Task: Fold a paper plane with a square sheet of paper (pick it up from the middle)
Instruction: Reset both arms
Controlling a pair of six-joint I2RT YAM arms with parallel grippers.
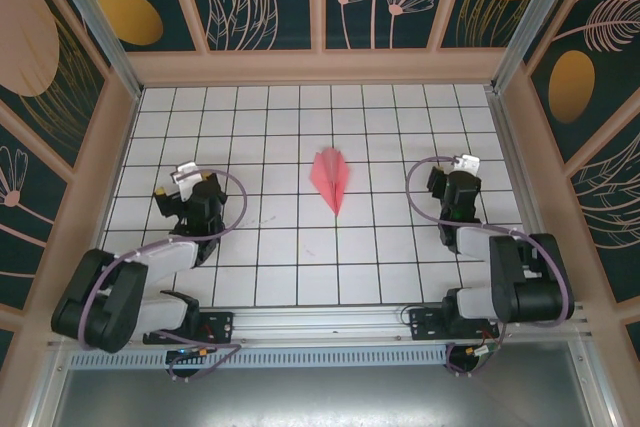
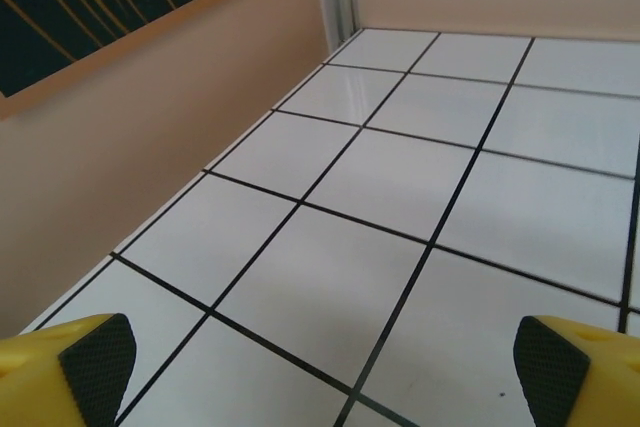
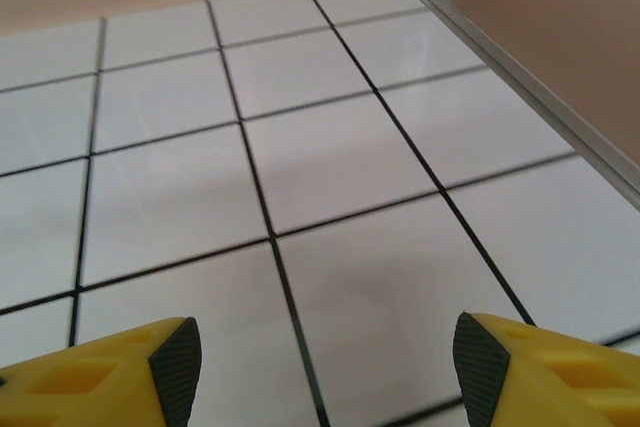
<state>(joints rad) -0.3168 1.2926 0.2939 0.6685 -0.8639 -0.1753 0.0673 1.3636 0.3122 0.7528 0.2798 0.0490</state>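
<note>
A slim salmon-pink paper plane [image 1: 333, 178] lies flat on the white grid table in the top view, near the middle, its pointed nose toward the near edge. My left gripper [image 1: 180, 179] sits well to the left of it, about three tiles away, and is open; in the left wrist view its yellow fingers [image 2: 85, 367] stand far apart over bare tiles. My right gripper [image 1: 458, 169] sits about three tiles to the right of the plane, also open, and its fingertips [image 3: 178, 362] frame bare tiles. Neither gripper touches the plane.
The white grid table [image 1: 280, 247] is boxed in by tan walls [image 1: 320, 67] at the back and both sides. A metal rail [image 1: 330, 322] runs along the near edge, where both arm bases are bolted. The left wall [image 2: 150, 137] stands close to my left gripper.
</note>
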